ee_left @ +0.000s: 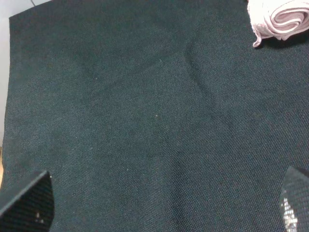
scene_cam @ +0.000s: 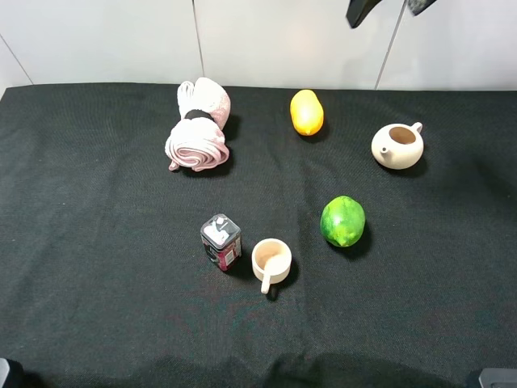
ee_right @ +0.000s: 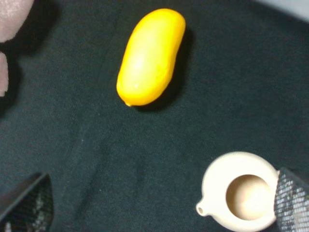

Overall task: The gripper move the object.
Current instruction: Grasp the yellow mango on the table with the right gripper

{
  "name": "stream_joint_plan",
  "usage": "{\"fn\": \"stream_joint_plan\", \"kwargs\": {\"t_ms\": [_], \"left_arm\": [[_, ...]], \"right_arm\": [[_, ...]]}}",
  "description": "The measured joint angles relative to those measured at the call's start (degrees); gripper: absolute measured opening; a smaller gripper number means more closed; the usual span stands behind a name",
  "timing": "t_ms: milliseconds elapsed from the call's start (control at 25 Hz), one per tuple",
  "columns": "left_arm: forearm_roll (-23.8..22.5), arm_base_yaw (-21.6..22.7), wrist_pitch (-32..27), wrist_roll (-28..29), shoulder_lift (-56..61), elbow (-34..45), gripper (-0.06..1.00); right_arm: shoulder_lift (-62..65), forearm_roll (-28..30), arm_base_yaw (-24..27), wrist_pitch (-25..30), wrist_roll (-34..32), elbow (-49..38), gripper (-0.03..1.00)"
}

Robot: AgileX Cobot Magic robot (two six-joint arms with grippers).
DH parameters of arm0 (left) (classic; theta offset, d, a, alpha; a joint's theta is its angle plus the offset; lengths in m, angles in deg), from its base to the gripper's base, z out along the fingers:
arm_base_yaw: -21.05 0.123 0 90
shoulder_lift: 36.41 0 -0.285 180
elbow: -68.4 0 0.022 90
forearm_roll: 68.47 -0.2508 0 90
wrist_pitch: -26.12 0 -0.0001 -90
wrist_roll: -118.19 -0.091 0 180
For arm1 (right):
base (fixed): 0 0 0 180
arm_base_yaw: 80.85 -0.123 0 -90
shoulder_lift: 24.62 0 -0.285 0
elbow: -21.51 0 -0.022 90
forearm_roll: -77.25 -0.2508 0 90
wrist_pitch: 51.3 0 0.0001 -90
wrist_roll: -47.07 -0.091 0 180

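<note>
- My right gripper: fingers wide apart, nothing btw them. It hangs high over the back of the table, above the mango and teapot.
- My left gripper: spread too, empty, over bare black cloth; pink towel roll off to one side.
- Mango lies on its side near the cloth's back edge, ungripped. Teapot is near it, not touching.
- Step, imo: approach only, no grasp yet.
- Next: centre right gripper over the mango's middle, turn to straddle its narrow width, drop, squeeze gently. Smooth skin may slip; keep clear of the teapot.
- Further out: green fruit, cup, small tin.
- Writing: the tin has print, too small to read; no other labels seen.
</note>
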Motion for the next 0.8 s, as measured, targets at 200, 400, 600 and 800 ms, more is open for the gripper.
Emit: {"fn": "stream_joint_plan", "kwargs": {"t_ms": [200, 400, 600, 800], "left_arm": [[0.0, 0.0, 0.0, 0.0, 0.0, 0.0, 0.99], [0.0, 0.0, 0.0, 0.0, 0.0, 0.0, 0.99], [0.0, 0.06, 0.0, 0.0, 0.0, 0.0, 0.99], [0.0, 0.06, 0.0, 0.0, 0.0, 0.0, 0.99]], "right_arm": [[-5.87, -2.02, 0.0, 0.81, -0.47, 3.22, 0.69], [-10.53, -2.44, -0.9, -0.82, -1.56, 3.96, 0.69], [-14.29, -2.46, -1.59, -3.37, -2.62, 4.1, 0.69], [-19.0, -2.41, -1.59, -4.24, -3.01, 7.82, 0.69]]}}
